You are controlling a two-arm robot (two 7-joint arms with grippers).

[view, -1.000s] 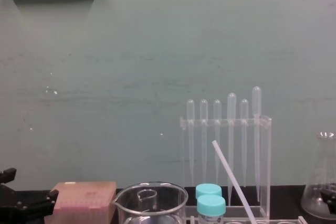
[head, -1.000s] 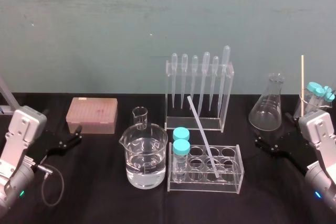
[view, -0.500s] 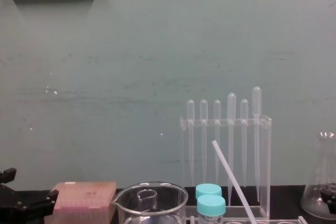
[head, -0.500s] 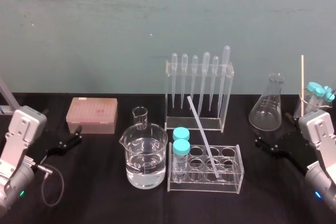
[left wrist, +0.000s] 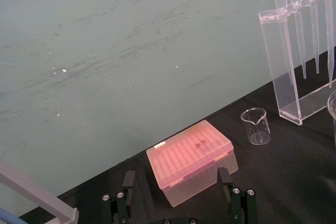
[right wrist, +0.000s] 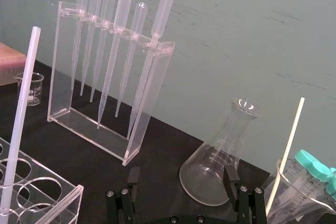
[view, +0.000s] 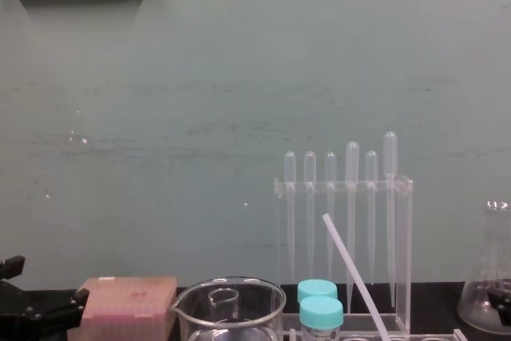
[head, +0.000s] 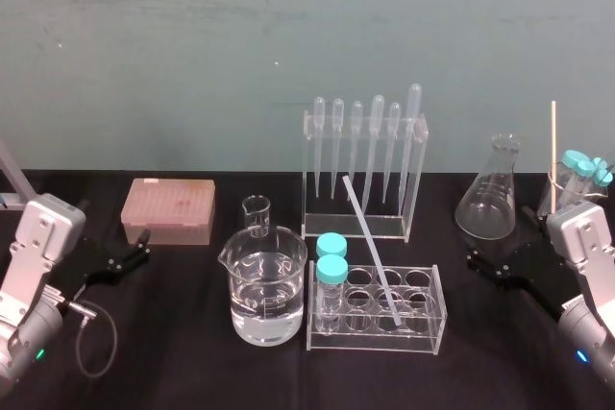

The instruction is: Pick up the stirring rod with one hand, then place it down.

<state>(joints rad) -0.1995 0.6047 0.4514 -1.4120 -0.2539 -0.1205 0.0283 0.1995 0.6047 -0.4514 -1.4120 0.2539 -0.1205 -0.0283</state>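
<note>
Head view looks down from the near side over the whole table (head: 192,372); chest view, lower, faces the far wall (view: 200,117). Wrist views look far over the left gripper (left wrist: 176,174) and right gripper (right wrist: 181,171), low and close. All share the pipette rack (head: 363,175)

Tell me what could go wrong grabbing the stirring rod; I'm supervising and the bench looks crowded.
The stirring rod leans in the tube rack, its top close to the pipette rack; a sideways pull might tip either. The right gripper, open beside the flask, could clip it reaching in. The left gripper, open near the pink box, must pass the part-filled beaker.
</note>
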